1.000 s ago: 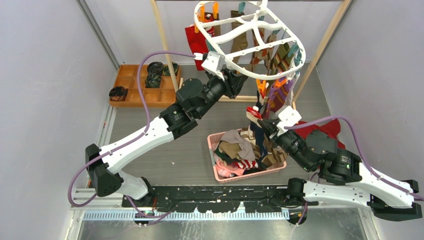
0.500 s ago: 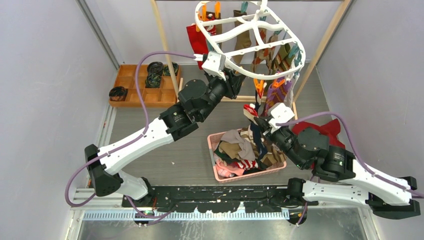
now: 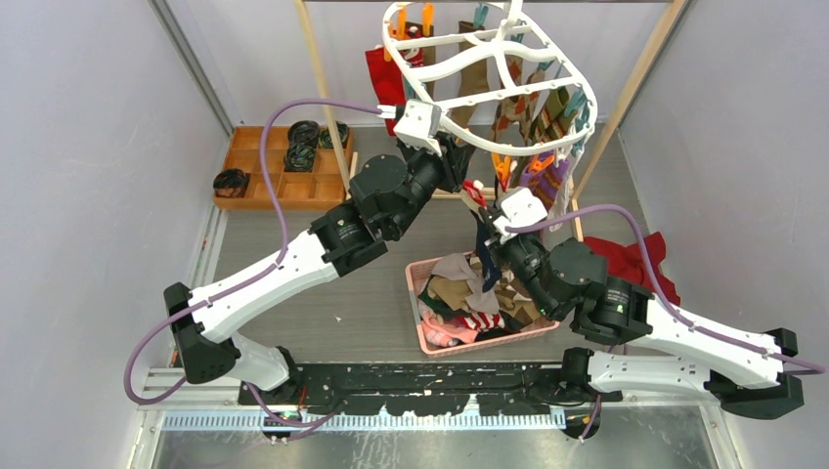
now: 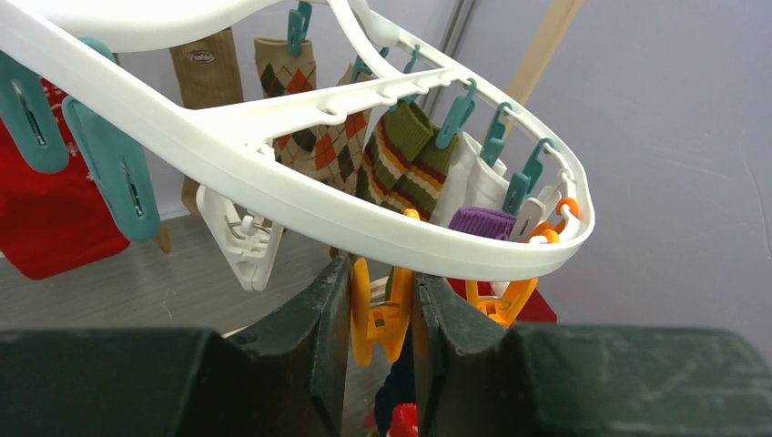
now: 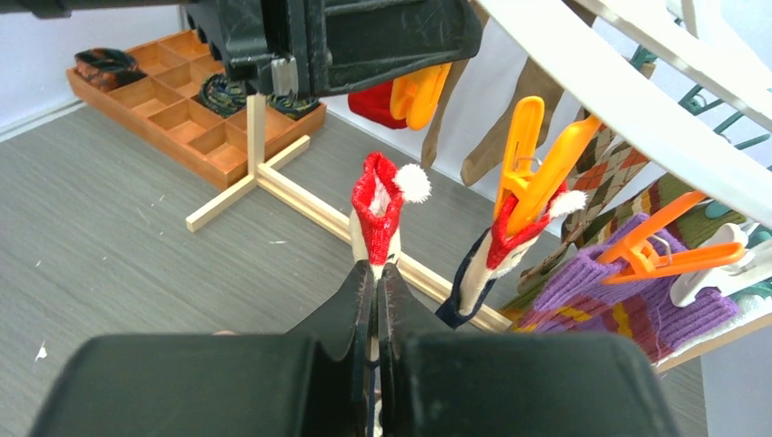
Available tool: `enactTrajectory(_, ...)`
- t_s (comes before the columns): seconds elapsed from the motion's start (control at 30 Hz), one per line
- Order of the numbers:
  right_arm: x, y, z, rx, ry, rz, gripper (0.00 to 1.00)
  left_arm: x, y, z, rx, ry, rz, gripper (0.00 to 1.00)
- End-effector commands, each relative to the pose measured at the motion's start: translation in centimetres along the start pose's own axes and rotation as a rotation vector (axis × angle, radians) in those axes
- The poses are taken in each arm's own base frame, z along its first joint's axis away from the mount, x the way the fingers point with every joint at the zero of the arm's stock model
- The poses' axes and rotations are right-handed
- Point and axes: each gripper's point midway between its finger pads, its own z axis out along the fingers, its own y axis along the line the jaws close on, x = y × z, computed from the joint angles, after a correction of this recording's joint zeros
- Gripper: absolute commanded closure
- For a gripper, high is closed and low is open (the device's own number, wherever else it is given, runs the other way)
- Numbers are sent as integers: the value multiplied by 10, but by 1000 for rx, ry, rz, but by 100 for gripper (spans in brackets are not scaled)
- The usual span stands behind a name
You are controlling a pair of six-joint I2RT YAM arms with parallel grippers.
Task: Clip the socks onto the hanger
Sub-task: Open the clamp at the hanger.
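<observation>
**Operator:** Step in hand?

**Technician:** Presenting one sock to the hanger (image 4: 300,196). Left gripper (image 4: 380,287) closed round an orange peg (image 4: 382,328) on the near rim, squeezing it (peg mouth hidden from the left wrist view, so unclear whether it gapes). Right gripper (image 5: 375,273) pressed together on the red-cuffed sock (image 5: 378,205). Sock held upright, cuff topmost, just below that peg and apart from it.

**Operator:** Remaining socks?

**Technician:** Heaped in the pink basket (image 3: 414,298) on the tabletop, beneath both arms. Several hung already, including a matching sock (image 5: 492,250) in the neighbouring peg (image 5: 521,155) to the right.

**Operator:** Next move?

**Technician:** Most likely: lift the cuff into the peg mouth and centre it. Then ease off the left gripper before the right. Watch for a shallow bite on the cuff.
</observation>
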Motion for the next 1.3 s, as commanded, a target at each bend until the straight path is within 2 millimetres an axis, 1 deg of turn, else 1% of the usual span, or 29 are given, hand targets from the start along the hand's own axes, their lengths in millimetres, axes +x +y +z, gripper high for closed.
enactTrajectory(0.0,-19,-13,4,96,-80,47,99,-34,1,-5,-23,-68,-48,100)
enactTrajectory(0.1,-21,-14,7,115,-109,60,99,-34,1,-6,-26,-63,-55,100)
enactTrajectory(0.3,-15,-10,11,130,-119,39,99,-37,0,-6,-26,-65,-77,100)
enactTrajectory(0.47,-13,-16,10,159,-141,35,99,-37,-1,-5,-25,-66,-93,100)
enactTrajectory(0.67,-9,-13,13,169,-154,20,99,-35,-1,-6,-26,-60,-101,100)
enactTrajectory(0.93,-14,-15,14,184,-182,22,99,-34,-1,-5,-28,-57,-105,100)
enactTrajectory(1.27,-17,-11,19,178,-193,20,99,-33,0,-6,-33,-53,-109,100)
